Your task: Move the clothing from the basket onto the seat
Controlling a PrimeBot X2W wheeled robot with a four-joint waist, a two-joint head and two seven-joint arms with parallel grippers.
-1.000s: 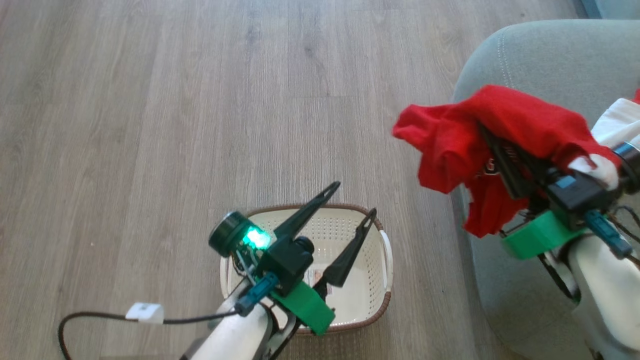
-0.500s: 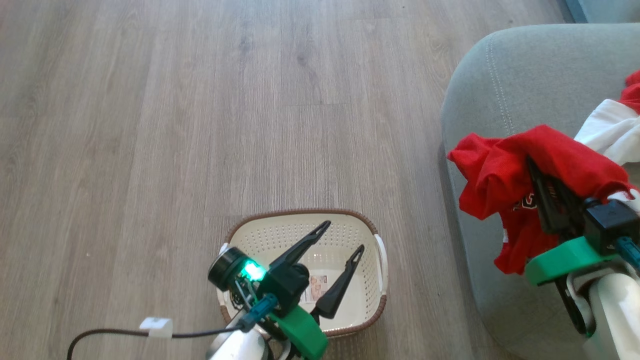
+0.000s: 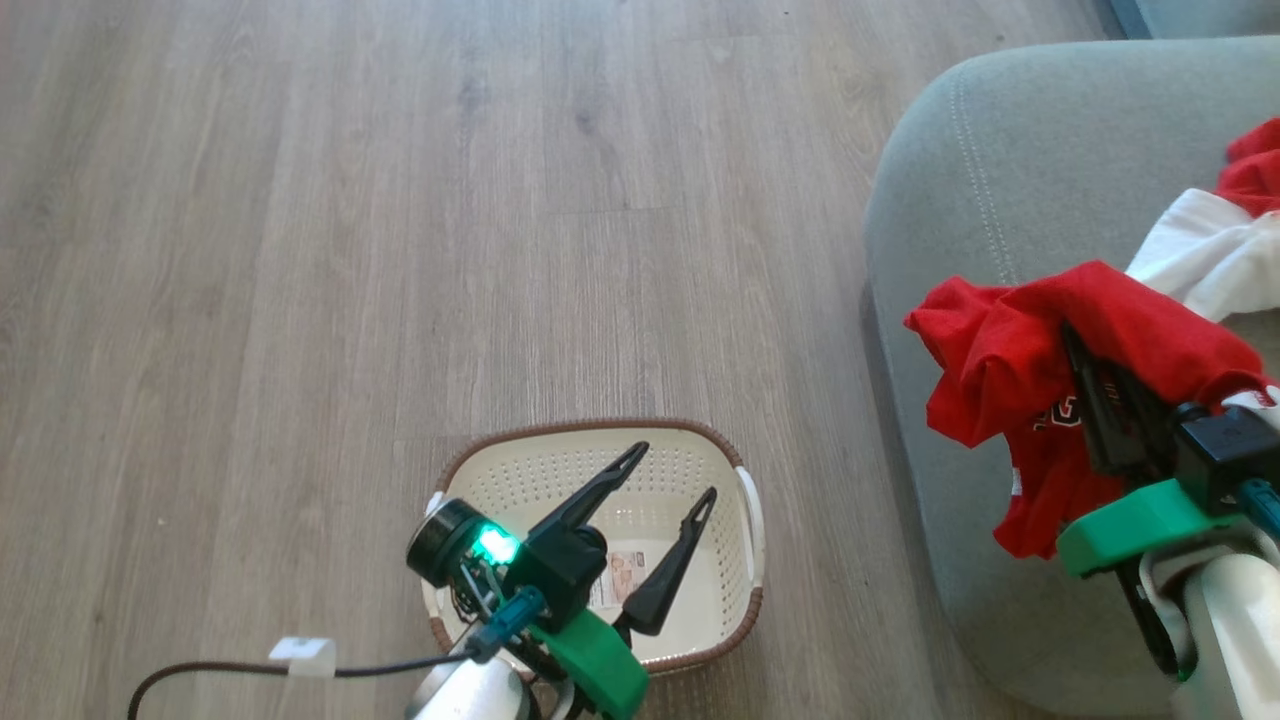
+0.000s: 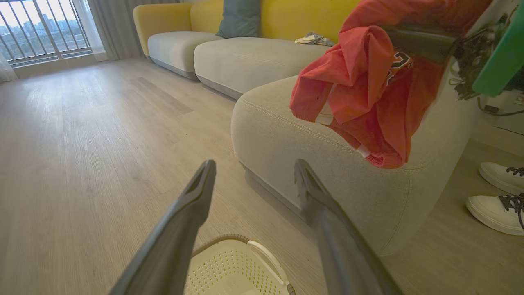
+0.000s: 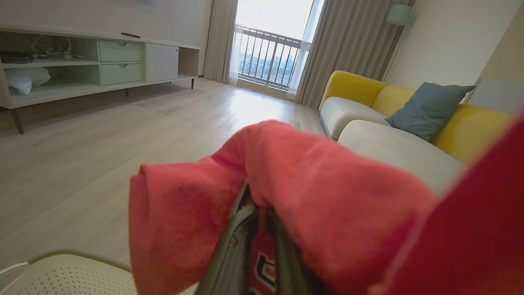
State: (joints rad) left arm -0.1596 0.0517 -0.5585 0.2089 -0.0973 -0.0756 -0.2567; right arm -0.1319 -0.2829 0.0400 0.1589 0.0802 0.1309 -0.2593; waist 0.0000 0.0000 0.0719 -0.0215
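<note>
Head view: the right tool (image 3: 1074, 342) is clamped tight on a red garment (image 3: 1000, 370) draped over its fingers, above the edge of the grey-green seat (image 3: 1050, 150). A white and red garment (image 3: 1200, 250) lies on the seat behind. The left tool (image 3: 675, 472) hangs spread wide, empty, over the cream basket (image 3: 560, 432) on the floor (image 3: 300, 300).

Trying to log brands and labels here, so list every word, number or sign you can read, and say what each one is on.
Lettering on the red garment: white-and-black characters, cut off by folds; no whole word or number can be read.
Sticker inside the basket: printed, but too small and blurred to read.
No other writing can be made out.
</note>
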